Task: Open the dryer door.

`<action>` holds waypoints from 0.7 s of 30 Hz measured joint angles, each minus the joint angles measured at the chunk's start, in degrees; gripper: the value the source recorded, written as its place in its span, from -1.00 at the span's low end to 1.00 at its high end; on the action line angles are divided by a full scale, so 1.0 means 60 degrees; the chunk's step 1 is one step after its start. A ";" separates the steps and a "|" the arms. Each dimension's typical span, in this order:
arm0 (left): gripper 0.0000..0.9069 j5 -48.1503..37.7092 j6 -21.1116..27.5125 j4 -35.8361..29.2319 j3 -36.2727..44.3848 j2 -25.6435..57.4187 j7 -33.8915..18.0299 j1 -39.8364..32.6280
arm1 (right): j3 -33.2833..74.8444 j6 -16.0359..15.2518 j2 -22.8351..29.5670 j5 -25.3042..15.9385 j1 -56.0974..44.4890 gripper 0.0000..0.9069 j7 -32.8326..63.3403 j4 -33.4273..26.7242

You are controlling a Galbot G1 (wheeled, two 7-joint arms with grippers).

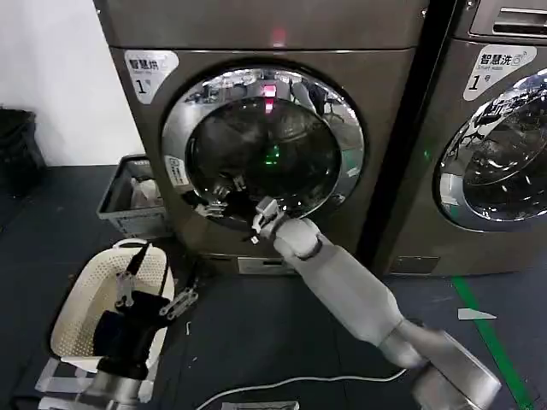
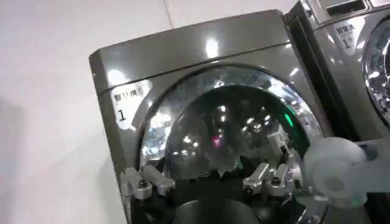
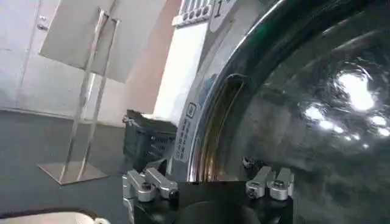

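Note:
The grey dryer stands in front of me, its round chrome-rimmed glass door lying flat against the front. My right gripper is open at the door's lower left edge, fingers close to the rim. In the right wrist view the right gripper straddles the chrome rim, beside the handle recess. My left gripper hangs low at the left, open and holding nothing. The left wrist view has the left gripper facing the dryer door from a distance.
A white laundry basket sits on the floor under my left arm. A grey crate stands left of the dryer. A second machine is on the right. A white cable lies on the dark floor.

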 joint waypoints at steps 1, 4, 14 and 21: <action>1.00 0.0000 0.0000 0.0008 -0.0001 0.0001 0.0000 -0.0009 | -0.0004 0.0013 0.0049 -0.0009 0.0036 1.00 -0.0016 -0.0053; 1.00 0.0000 0.0000 0.0033 0.0000 -0.0002 0.0001 -0.0034 | -0.0025 0.0090 0.0269 -0.0054 0.0177 1.00 -0.0091 -0.0319; 1.00 -0.0077 -0.0003 0.0033 -0.0111 -0.0007 0.0002 -0.0031 | -0.0044 0.0315 0.0863 -0.0182 0.0563 1.00 -0.0336 -0.1254; 1.00 -0.0090 -0.0004 0.0060 -0.0123 -0.0007 0.0002 -0.0033 | -0.0020 0.0480 0.1141 -0.0225 0.0760 1.00 -0.0499 -0.1804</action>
